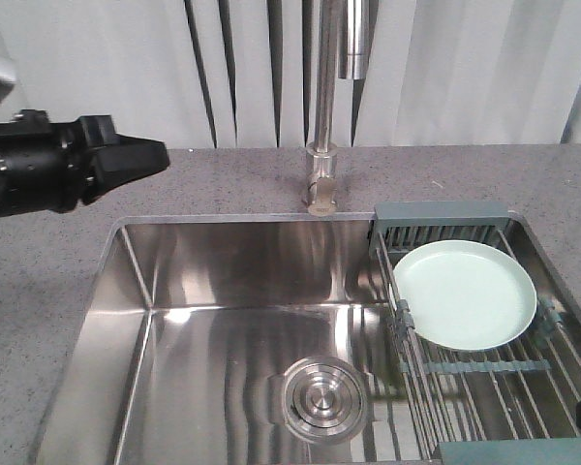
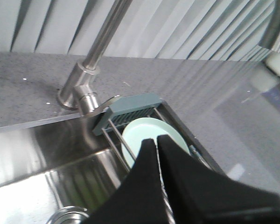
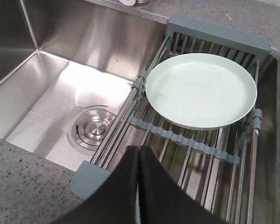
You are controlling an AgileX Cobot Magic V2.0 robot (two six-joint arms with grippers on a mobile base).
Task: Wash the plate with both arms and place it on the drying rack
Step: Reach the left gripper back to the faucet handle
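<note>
The pale mint-green plate (image 1: 467,293) (image 3: 201,89) lies flat on the far half of the wire drying rack (image 1: 484,380) (image 3: 196,144), which spans the sink's right side. My left gripper (image 1: 145,158) (image 2: 156,139) hovers shut above the counter at the left, well away from the plate (image 2: 144,131), holding nothing. My right gripper (image 3: 139,149) is shut and empty, over the rack's near end and short of the plate. Only a dark bit of that arm shows at the front view's lower right edge.
The steel sink basin (image 1: 223,339) has a round drain (image 1: 319,395) near its middle. A chrome faucet (image 1: 322,145) rises behind the sink with its spout overhead. Speckled grey countertop (image 1: 39,262) surrounds the sink, and a pleated white curtain hangs behind.
</note>
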